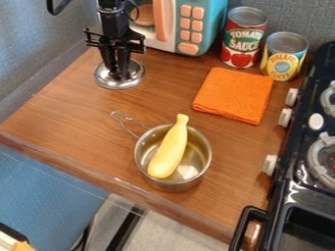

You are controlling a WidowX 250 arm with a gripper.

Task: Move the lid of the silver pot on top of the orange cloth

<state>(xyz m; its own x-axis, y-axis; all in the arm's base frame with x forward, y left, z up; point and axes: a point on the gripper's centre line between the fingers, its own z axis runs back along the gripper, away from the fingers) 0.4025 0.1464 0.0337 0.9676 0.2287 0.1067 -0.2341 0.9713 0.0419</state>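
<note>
The black gripper (pixel 118 73) hangs straight down at the upper left, with its lower end at the middle of the round silver lid (pixel 133 77), hiding the lid's centre. That lid lies on the wooden counter in front of the toy microwave. The silver pot (pixel 173 184) stands uncovered near the counter's front edge, its wire handle pointing to the upper left. A yellow squash-like vegetable (pixel 170 151) leans inside it. Right of the lid, the folded orange cloth (pixel 234 94) lies flat, with nothing on top of it.
A teal and white toy microwave (pixel 218 19) stands behind the lid. Behind the cloth are a tomato sauce can (pixel 243 39) and a yellow pineapple can (pixel 283 56). The black toy stove (pixel 298 184) runs along the right side, with white knobs facing the counter (pixel 85 125).
</note>
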